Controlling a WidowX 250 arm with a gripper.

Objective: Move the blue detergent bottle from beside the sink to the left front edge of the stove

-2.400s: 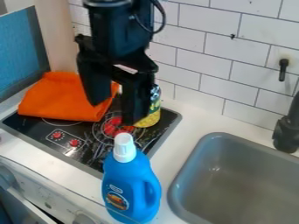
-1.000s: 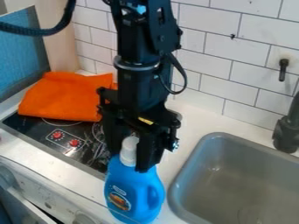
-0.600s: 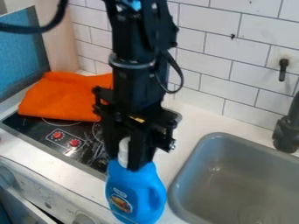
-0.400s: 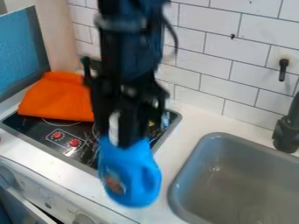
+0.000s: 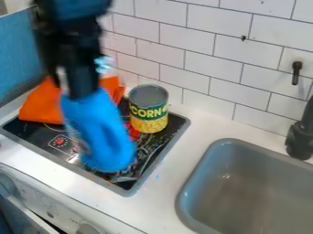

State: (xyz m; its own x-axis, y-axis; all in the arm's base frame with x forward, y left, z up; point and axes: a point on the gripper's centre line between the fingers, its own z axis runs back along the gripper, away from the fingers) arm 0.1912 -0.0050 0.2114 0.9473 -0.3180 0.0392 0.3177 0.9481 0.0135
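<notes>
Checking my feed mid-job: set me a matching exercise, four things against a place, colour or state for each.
1. detergent bottle
2. corn can
3. cloth
4. sink

A. upright on the stovetop
B. grey, beside the black faucet
C. blue, tilted, held in the gripper
D. orange, partly hidden behind the bottle and gripper

Right pairs: 1-C, 2-A, 3-D, 4-B

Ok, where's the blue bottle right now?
The blue bottle is left of centre in the camera view, tilted in the claw over the cooktop, left of the corn can.
</notes>
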